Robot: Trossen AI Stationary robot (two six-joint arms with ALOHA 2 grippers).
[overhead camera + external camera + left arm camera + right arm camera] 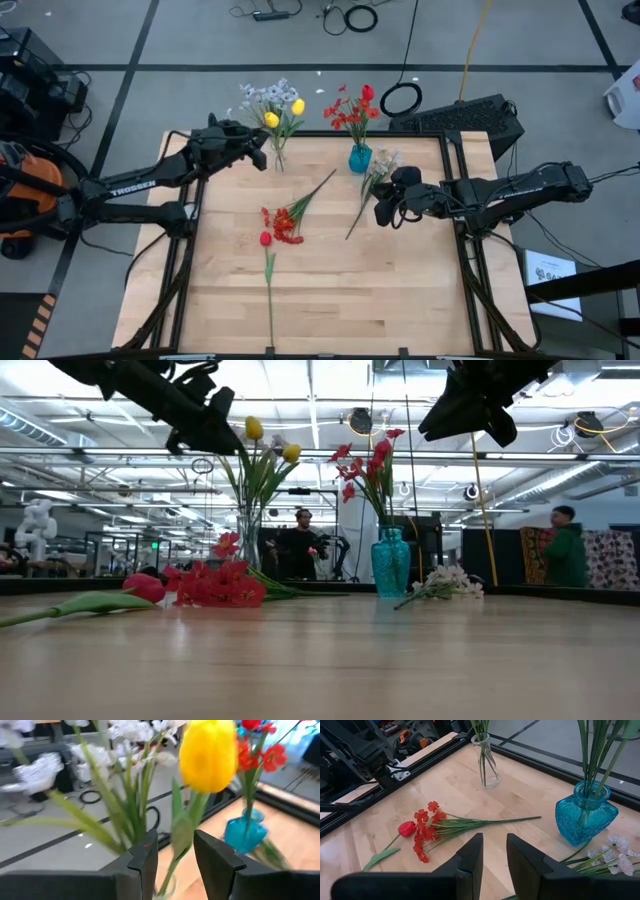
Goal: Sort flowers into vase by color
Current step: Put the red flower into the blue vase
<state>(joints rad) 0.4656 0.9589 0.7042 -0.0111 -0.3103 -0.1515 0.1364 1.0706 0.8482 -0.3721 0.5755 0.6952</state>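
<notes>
A clear glass vase (279,160) at the table's far side holds two yellow tulips (271,120) and pale white sprays (262,95). A blue vase (360,158) to its right holds red flowers (352,110). My left gripper (262,152) is raised beside the clear vase. It is open, and its fingers stand on either side of a yellow tulip's stem (176,855), below the bloom (207,755). A red spray (290,222), a red tulip (266,238) and a white spray (375,180) lie flat on the table. My right gripper (382,210) is open and empty, raised by the white spray.
The red spray (427,827) and the red tulip (406,828) lie mid-table, left of my right gripper (494,857). The tulip's stem runs toward the near edge (270,310). The near half of the wooden table (400,300) is bare but for that stem. People stand in the room beyond (300,545).
</notes>
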